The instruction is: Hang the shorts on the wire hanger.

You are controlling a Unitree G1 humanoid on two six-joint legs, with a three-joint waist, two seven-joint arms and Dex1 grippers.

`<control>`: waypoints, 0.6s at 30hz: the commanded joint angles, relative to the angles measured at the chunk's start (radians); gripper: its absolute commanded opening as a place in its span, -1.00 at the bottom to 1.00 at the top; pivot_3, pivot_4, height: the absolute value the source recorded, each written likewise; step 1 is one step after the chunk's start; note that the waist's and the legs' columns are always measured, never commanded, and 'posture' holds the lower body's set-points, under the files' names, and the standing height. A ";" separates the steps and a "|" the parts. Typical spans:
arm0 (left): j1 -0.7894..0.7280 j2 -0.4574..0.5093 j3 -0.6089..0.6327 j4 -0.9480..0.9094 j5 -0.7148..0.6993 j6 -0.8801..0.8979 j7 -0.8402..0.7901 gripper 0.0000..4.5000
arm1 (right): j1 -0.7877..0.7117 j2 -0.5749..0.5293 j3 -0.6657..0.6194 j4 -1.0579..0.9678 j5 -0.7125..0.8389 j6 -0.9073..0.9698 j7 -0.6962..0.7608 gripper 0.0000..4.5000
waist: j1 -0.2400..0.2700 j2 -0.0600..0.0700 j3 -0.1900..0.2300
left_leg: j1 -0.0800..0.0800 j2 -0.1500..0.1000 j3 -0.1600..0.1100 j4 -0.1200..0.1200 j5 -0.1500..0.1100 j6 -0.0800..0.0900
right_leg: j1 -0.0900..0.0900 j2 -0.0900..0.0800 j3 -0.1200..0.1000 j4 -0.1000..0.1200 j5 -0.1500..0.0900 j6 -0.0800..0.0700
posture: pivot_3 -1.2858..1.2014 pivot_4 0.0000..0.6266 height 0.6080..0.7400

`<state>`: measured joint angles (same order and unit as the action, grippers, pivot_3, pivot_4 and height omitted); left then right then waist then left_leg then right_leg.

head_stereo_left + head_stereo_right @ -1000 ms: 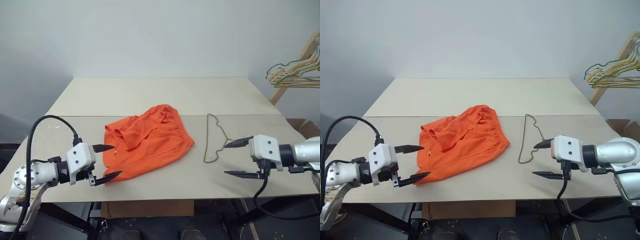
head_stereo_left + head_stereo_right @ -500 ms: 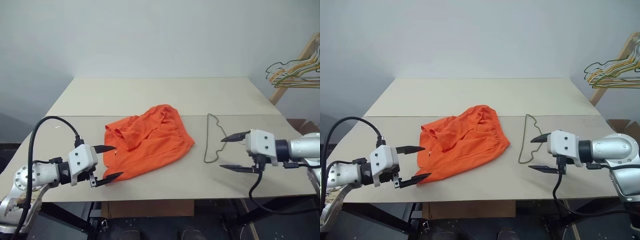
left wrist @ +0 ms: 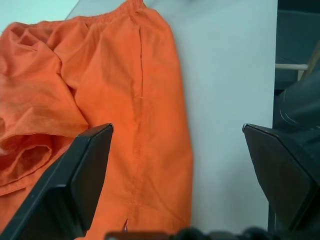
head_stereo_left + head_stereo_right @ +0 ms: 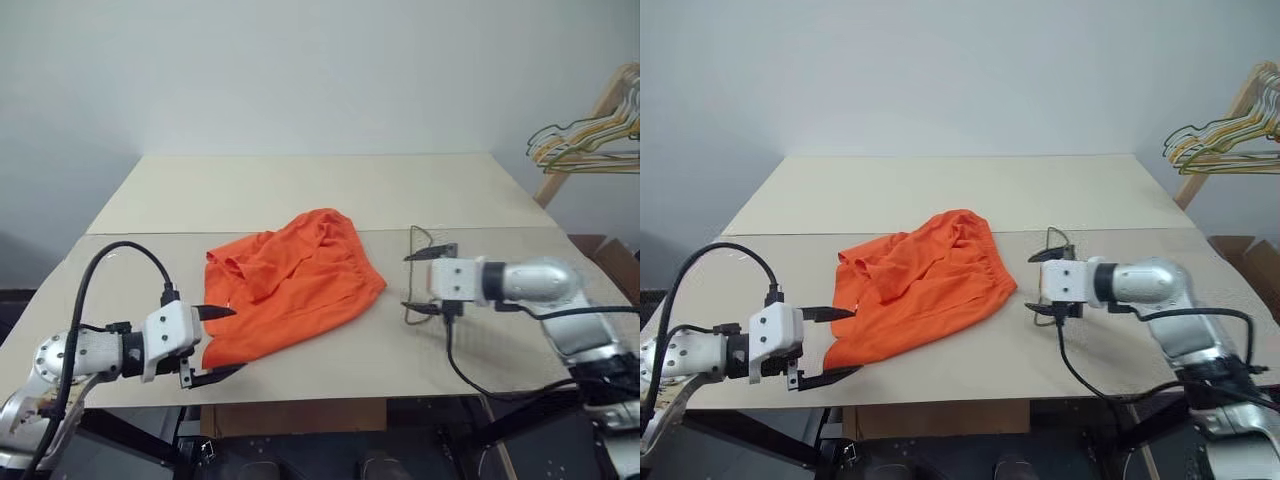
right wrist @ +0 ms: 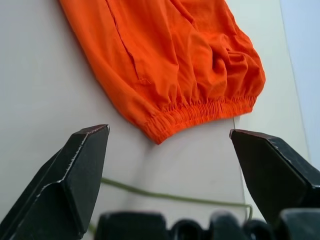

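Note:
The bright orange shorts (image 4: 295,280) lie crumpled in the middle of the table, waistband toward the right. The thin olive-green wire hanger (image 4: 412,238) lies flat just right of them. My right gripper (image 4: 407,281) is open and hovers over the hanger's middle, hiding part of the wire, its fingers pointing at the waistband. The right wrist view has the waistband (image 5: 200,112) and a stretch of green wire (image 5: 165,196) between the fingers. My left gripper (image 4: 232,342) is open at the shorts' near left hem (image 3: 150,165), with nothing in it.
The pale table (image 4: 300,185) runs well back behind the shorts. At the far right, off the table, a bunch of wire hangers (image 4: 580,150) hangs on a wooden rack (image 4: 600,105). The table's front edge runs just under my left gripper.
My right gripper has swung left and forward from the table's right side to above the hanger, rolling as it went. The left gripper has moved a little toward the table's front edge; the shorts and the hanger stay put.

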<state>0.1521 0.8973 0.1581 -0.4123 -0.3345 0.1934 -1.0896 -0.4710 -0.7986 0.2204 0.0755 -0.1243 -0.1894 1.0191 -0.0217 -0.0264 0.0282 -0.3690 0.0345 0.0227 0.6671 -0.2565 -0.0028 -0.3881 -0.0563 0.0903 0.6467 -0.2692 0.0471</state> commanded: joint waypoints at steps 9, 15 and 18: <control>-0.015 0.008 -0.010 0.004 0.019 -0.015 0.002 1.00 | -0.278 0.170 0.204 0.531 -0.325 -0.347 -0.265 0.99 | -0.022 0.000 0.000 | 0.000 0.000 0.000 0.000 0.000 0.000 | 0.000 0.000 0.000 0.001 0.000 -0.001 | 0.05 -1.00 1.00; 0.009 0.012 0.001 -0.009 0.021 -0.015 0.006 1.00 | -0.360 0.232 0.259 0.732 -0.399 -0.437 -0.356 0.99 | -0.028 0.000 0.000 | 0.000 0.000 0.000 -0.001 0.000 0.000 | 0.000 -0.001 0.001 0.001 0.000 -0.001 | 0.06 -1.00 1.00; 0.022 0.018 0.005 -0.008 0.028 -0.012 0.007 1.00 | -0.377 0.261 0.266 0.792 -0.399 -0.467 -0.363 0.83 | -0.030 0.000 0.000 | 0.001 0.000 0.000 -0.001 0.000 0.000 | 0.000 -0.001 0.001 0.001 0.001 -0.001 | 0.06 -1.00 1.00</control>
<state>0.1727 0.9007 0.1377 -0.4001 -0.3121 0.1890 -1.0869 -0.8235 -0.5490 0.4859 0.8502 -0.5277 -0.6230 0.6695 -0.0516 -0.0266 0.0281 -0.3676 0.0344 0.0222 0.6656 -0.2565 -0.0028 -0.3875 -0.0568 0.0914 0.6480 -0.2686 0.0458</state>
